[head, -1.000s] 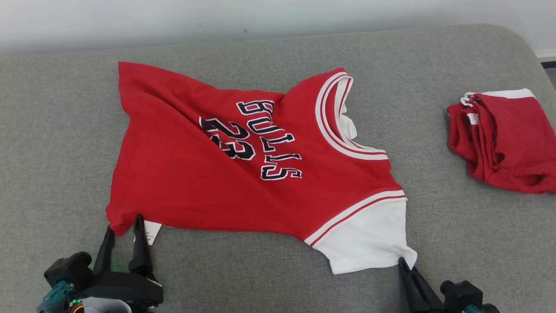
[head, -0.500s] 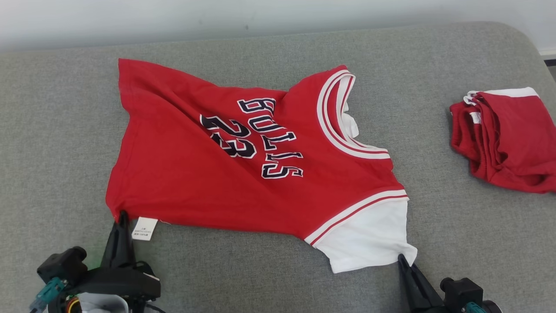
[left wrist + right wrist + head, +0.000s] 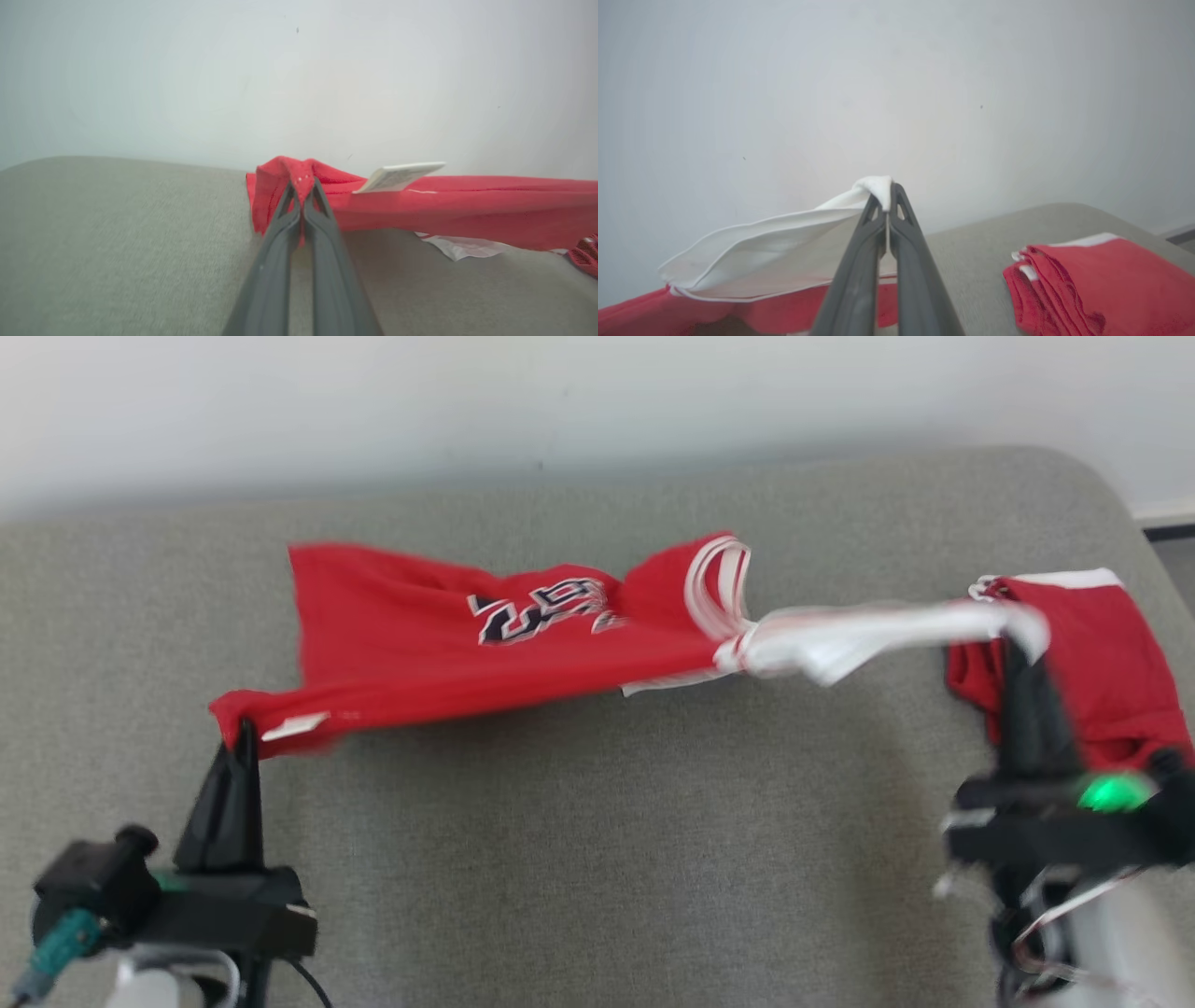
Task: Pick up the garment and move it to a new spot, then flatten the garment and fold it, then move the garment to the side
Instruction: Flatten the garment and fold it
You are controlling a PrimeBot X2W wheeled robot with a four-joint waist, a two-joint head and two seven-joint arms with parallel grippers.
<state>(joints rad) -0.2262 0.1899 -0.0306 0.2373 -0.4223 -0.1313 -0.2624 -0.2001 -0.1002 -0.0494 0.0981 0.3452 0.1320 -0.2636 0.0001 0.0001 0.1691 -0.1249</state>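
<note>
While left hand (image 3: 245, 728) and right hand (image 3: 1014, 649) clench it, the garment (image 3: 420, 649) stretches sideways, hem leftward.

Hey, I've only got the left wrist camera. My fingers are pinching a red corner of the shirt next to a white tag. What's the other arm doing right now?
Observer: The right end effector is shut on the white sleeve of the shirt and holds it up in the air.
Operator: Okay. Is anything lying close to that arm?
Observer: Yes, the head camera shows a folded pile of red clothes with white trim on the grey cushion, just beyond the right end effector.
</note>
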